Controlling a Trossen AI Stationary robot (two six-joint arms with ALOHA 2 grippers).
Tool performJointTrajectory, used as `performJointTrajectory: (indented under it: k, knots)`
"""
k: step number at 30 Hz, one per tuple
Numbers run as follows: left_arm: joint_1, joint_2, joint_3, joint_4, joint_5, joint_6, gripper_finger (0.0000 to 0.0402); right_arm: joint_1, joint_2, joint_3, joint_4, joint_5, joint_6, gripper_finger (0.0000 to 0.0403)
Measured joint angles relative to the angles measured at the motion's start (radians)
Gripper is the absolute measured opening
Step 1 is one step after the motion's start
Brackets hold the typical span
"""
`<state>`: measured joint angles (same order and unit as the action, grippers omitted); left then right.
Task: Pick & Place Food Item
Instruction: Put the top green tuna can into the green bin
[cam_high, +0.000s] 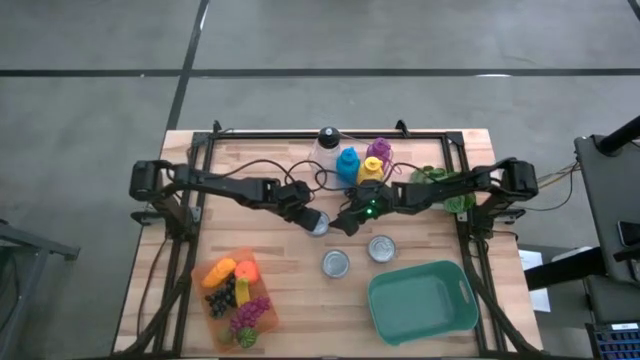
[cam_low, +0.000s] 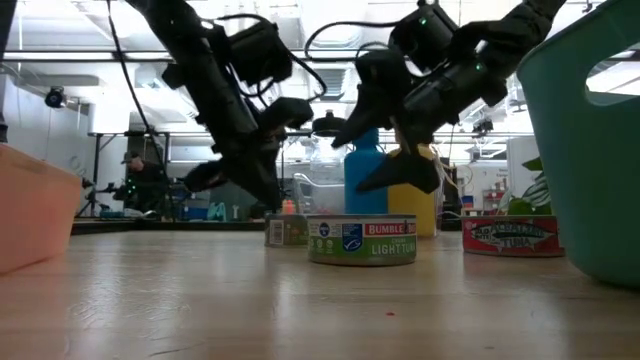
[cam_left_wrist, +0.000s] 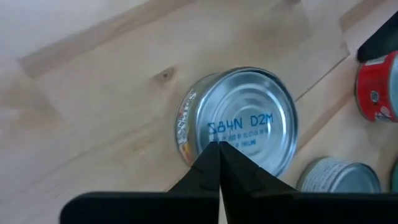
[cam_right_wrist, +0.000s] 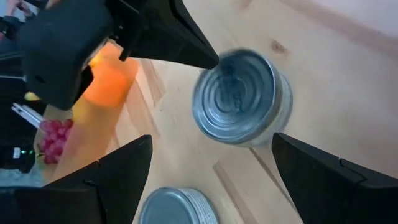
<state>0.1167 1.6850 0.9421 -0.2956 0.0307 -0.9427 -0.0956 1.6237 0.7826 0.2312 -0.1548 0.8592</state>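
The can (cam_high: 318, 222) is lying mid-table between my grippers. I am pressing my left gripper (cam_left_wrist: 219, 155), fingers closed together, onto its lid, perhaps to steady it, while my right gripper (cam_right_wrist: 211, 165) is hanging spread wide beside it, gripping nothing (the low and left wrist views are showing its label)

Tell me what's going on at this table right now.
Two robot arms meet over a silver can at the middle of the wooden table. The left gripper is shut, its tips at the can's lid, holding nothing. The right gripper hangs open with the can beyond its fingertips, not yet gripping. Two more cans sit nearby, a teal bin waits empty, and an orange tray holds toy fruit.
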Motion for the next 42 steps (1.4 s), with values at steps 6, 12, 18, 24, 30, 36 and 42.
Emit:
performJointTrajectory:
  k: [6, 12, 18, 24, 30, 36, 42]
  knots:
    - [-0.002, 0.041, 0.004, 0.018, 0.034, 0.000, 0.0001, 0.000, 0.062, 0.000, 0.040, -0.002, 0.032, 0.0329]
    - [-0.002, 0.039, 0.004, 0.011, 0.037, 0.000, 0.0001, 0.000, 0.081, 0.000, 0.042, -0.005, 0.041, 0.0329]
    - [-0.002, 0.039, 0.003, 0.010, 0.037, 0.001, 0.0001, 0.000, 0.081, 0.000, 0.046, -0.002, 0.001, 0.0329]
    - [-0.002, 0.038, 0.003, 0.007, 0.033, 0.001, 0.0001, 0.019, 0.091, 0.000, 0.042, -0.004, -0.214, 0.0329]
    - [-0.002, 0.038, 0.002, 0.007, 0.031, 0.004, 0.0001, 0.077, 0.084, 0.000, 0.039, 0.026, -0.503, 0.0329]
    - [-0.002, 0.038, 0.002, 0.007, 0.030, 0.004, 0.0001, 0.126, 0.079, 0.000, 0.039, 0.112, -0.573, 0.0329]
    - [-0.002, 0.038, 0.002, 0.008, 0.030, 0.003, 0.0001, 0.158, 0.075, 0.000, 0.042, 0.349, -0.596, 0.0329]
